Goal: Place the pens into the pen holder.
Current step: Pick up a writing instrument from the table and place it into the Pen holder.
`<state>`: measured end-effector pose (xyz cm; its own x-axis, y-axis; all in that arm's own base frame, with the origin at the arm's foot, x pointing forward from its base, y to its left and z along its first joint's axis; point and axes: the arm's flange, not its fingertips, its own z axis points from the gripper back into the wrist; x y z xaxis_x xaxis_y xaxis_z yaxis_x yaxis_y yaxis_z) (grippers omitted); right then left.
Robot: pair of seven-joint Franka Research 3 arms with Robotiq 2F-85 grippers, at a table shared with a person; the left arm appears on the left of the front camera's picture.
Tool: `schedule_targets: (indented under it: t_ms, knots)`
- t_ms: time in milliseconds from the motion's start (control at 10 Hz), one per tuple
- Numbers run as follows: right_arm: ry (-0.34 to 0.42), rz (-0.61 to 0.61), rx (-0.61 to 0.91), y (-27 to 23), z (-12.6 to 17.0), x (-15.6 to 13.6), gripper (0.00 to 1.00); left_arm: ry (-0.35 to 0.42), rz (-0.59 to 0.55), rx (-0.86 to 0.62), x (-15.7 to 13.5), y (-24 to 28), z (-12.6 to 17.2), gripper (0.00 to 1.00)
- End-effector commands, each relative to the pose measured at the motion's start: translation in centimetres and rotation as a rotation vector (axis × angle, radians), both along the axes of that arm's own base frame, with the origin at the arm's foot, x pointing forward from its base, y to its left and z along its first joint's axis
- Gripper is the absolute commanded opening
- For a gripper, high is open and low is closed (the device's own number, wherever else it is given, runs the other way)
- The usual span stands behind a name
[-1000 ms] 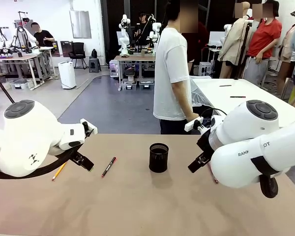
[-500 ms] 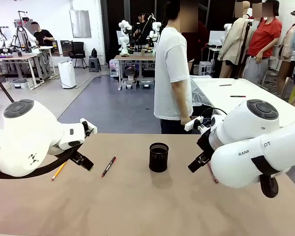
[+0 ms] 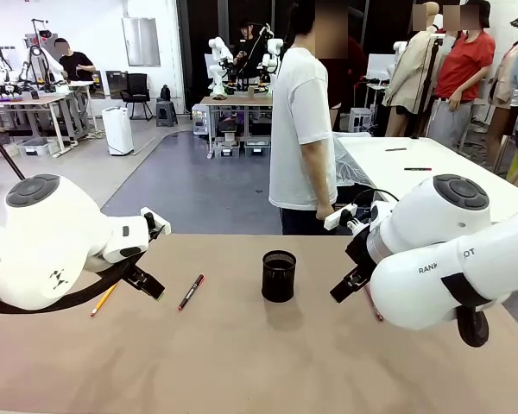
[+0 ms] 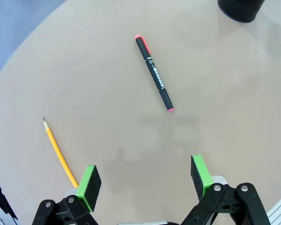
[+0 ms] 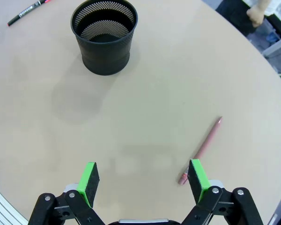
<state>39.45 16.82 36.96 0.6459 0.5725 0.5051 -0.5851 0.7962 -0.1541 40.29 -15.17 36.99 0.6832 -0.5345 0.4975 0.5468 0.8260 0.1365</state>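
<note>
In the front view, the black mesh pen holder (image 3: 279,276) stood upright near the middle of the bench (image 3: 242,362). The dark pen (image 3: 191,292) with red tips lay flat to its left, apart from it, and the yellow pencil (image 3: 104,300) lay farther left. The left hand (image 3: 145,282) hung low between the pencil and the dark pen. The right hand (image 3: 346,284) hung at the right of the pen holder. A thin reddish stick (image 3: 375,308) just under the right arm was probably the third pen, but the arm hid most of it. A person (image 3: 304,129) in a white shirt stood at the far side of the bench.

In the left wrist view, the left hand (image 4: 145,177) was wide open and held nothing. Its green pads (image 4: 90,180) were above the bare bench. The pencil (image 4: 60,153) ran up from just beside one pad, the dark pen (image 4: 154,74) lay farther off, and the pen holder (image 4: 240,9) was at the top edge.

In the right wrist view, the right hand (image 5: 144,180) was also wide open and empty. The reddish pen (image 5: 202,149) lay flat just beside one pad (image 5: 197,176). The pen holder (image 5: 104,37) stood well apart from it and nothing was visible inside it.
</note>
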Motion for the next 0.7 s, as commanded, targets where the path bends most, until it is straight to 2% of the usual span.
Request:
schedule_targets:
  t_ms: [0, 600]
  knots:
    - [0.0, 0.0, 0.001, 0.0, 0.03, 0.0, 1.0, 0.0, 0.0, 0.0, 0.0, 0.02, 0.02, 1.0]
    - [0.0, 0.0, 0.0, 0.0, 0.0, 0.0, 1.0, 0.0, 0.0, 0.0, 0.0, 0.0, 0.0, 1.0]
